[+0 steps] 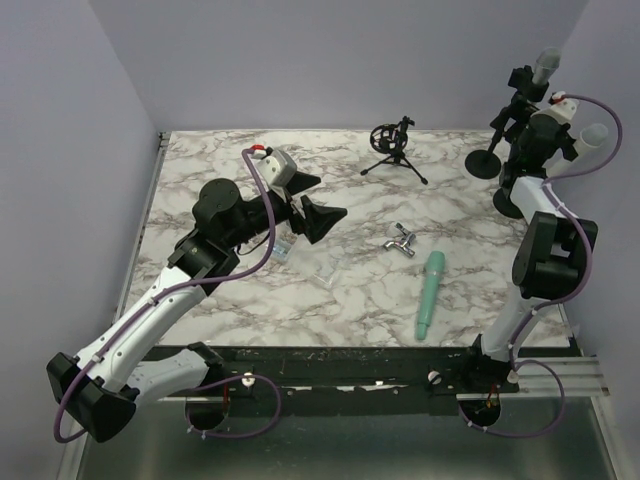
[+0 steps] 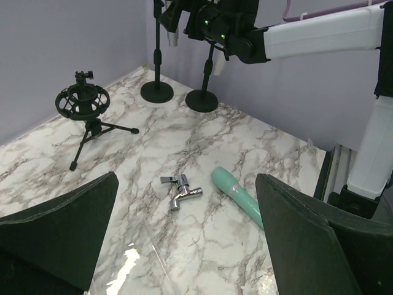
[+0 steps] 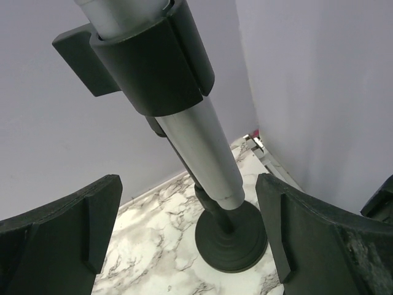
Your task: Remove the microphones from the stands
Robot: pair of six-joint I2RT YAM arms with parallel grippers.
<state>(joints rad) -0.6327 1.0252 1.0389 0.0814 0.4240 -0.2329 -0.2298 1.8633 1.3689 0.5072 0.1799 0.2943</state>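
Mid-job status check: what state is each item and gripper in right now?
Grey microphone: seated in its stand clip.
Right gripper: open, fingers either side of the microphone, not touching.
Left gripper: open, empty.
Teal microphone: lying flat, loose.
Shock mount tripod: standing, empty.
Metal tap: lying loose.

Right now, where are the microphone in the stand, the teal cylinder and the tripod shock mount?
microphone [image 3: 199, 150]: right wrist view, on its silver barrel.
teal cylinder [image 1: 431, 290]: top external view, on the middle of its body.
tripod shock mount [image 2: 83, 98]: left wrist view, on the round cage at the top.
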